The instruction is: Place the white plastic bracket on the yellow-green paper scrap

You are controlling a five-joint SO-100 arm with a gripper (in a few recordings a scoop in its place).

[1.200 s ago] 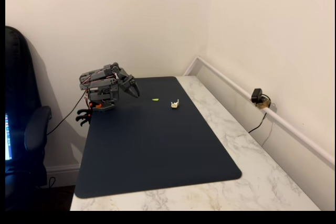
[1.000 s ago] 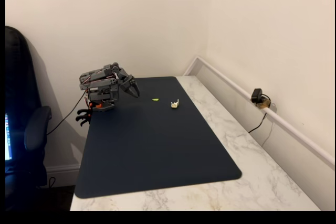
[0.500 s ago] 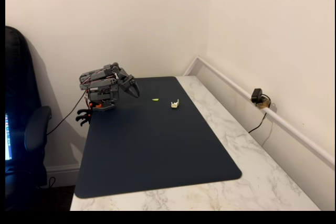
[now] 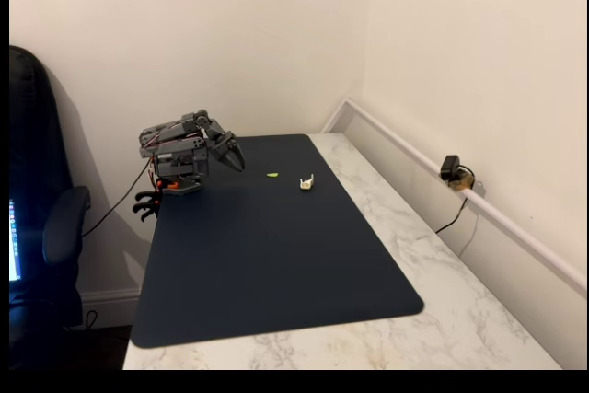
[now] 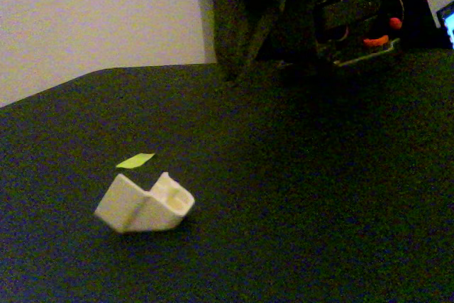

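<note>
The white plastic bracket (image 4: 306, 183) lies on the dark navy mat (image 4: 276, 255) near its far right part; close up it is a cream angular piece (image 5: 145, 206) with upturned ends. The yellow-green paper scrap (image 4: 273, 174) lies flat a short way left of the bracket, and in a fixed view the scrap (image 5: 135, 161) sits just behind it, apart from it. My gripper (image 4: 236, 160) hangs folded at the mat's far left corner, pointing down, shut and holding nothing, well left of both things.
The arm's body (image 5: 340, 5) stands at the mat's left edge, near the far corner. The marble table (image 4: 433, 255) runs along the right wall, where a small black device with a cable (image 4: 453, 172) sits on a white rail. A dark office chair (image 4: 41, 227) stands at the left.
</note>
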